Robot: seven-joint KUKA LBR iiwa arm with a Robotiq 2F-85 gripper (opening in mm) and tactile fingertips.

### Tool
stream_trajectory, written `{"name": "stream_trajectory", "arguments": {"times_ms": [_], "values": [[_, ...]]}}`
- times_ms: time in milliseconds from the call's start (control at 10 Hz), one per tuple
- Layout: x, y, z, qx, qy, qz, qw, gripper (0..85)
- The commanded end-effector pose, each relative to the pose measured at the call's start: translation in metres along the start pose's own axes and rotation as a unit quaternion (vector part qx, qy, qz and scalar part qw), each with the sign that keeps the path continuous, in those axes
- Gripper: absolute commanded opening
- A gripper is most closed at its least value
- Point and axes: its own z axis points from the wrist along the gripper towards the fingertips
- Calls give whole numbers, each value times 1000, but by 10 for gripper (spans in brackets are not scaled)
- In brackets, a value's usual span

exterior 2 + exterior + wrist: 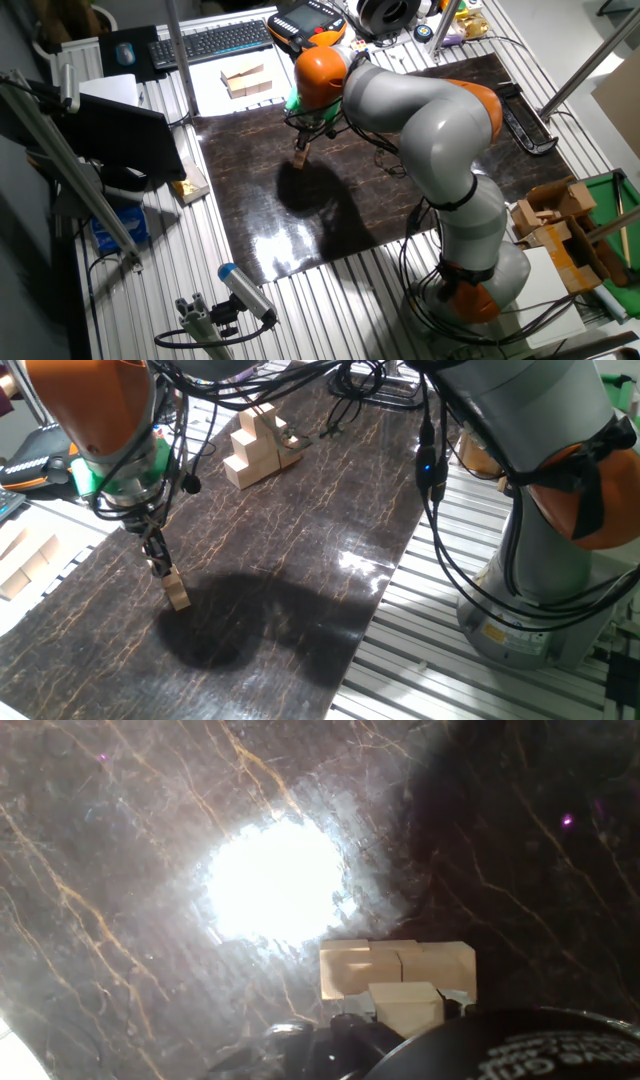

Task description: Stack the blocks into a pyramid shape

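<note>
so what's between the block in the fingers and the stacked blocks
Nothing: in one fixed view, only bare dark marbled mat lies between the held block and the stacked blocks.

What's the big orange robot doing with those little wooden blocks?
The robot is building a pyramid out of small wooden cubes. Its gripper is low over the dark mat, right at a block that is apart from the rest. It is gripping that block. The part-built pyramid sits at the mat's far end, stepped like stairs. In the hand view, blocks show just ahead of the fingers.
</note>
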Motion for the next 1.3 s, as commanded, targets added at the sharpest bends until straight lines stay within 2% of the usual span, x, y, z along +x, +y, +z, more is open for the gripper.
{"name": "stream_trajectory", "arguments": {"times_ms": [0, 1200], "values": [[-1, 0, 1, 0, 0, -1, 1000, 7], [-7, -5, 6, -3, -1, -12, 1000, 7]]}}
